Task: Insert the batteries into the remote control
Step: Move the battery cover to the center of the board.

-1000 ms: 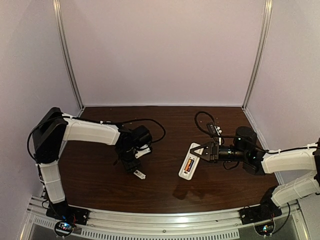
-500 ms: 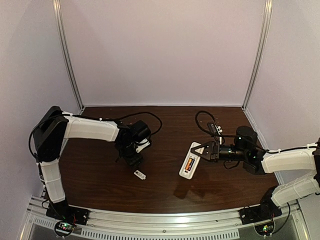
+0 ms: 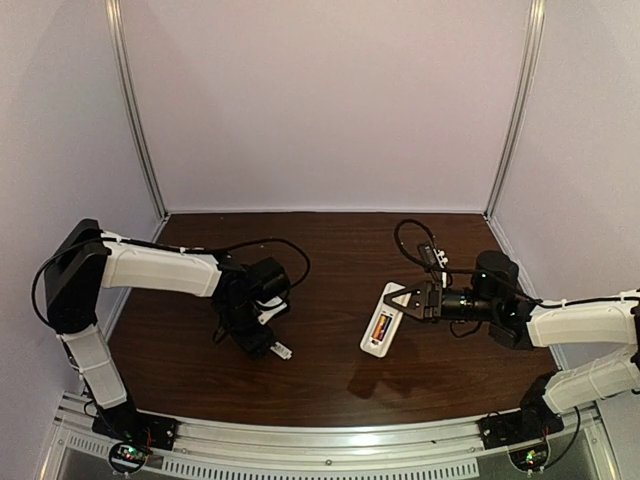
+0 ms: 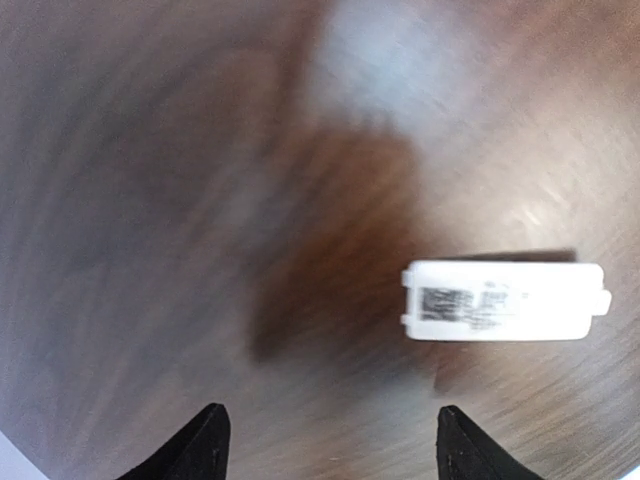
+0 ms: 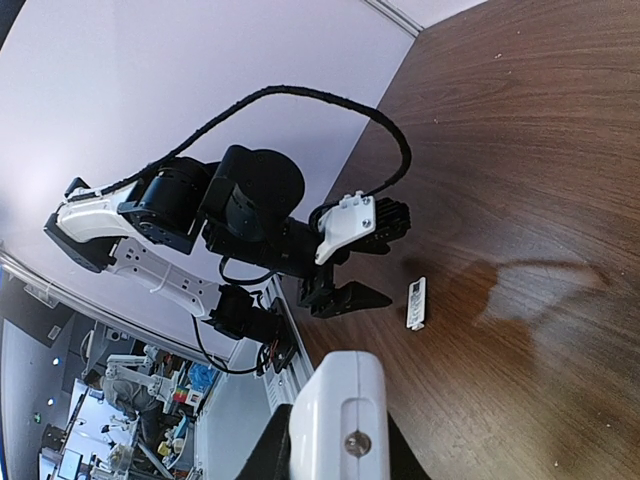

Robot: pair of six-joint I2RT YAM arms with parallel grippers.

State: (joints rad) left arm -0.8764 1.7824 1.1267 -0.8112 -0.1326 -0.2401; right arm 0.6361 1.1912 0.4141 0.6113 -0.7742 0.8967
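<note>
Dark wood table (image 3: 330, 385): orange battery (image 3: 381, 326) seated, cover (image 4: 503, 301) off.
Right gripper (image 3: 413, 302) clamps remote control (image 3: 374, 342); left gripper (image 4: 325, 440) hangs wide above cover.

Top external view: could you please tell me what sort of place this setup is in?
Probably a laboratory robot cell: plain lilac wall panels on aluminium corner posts box in a dark wooden table, and the left arm and right arm are bolted to a metal rail at its near edge.
</note>
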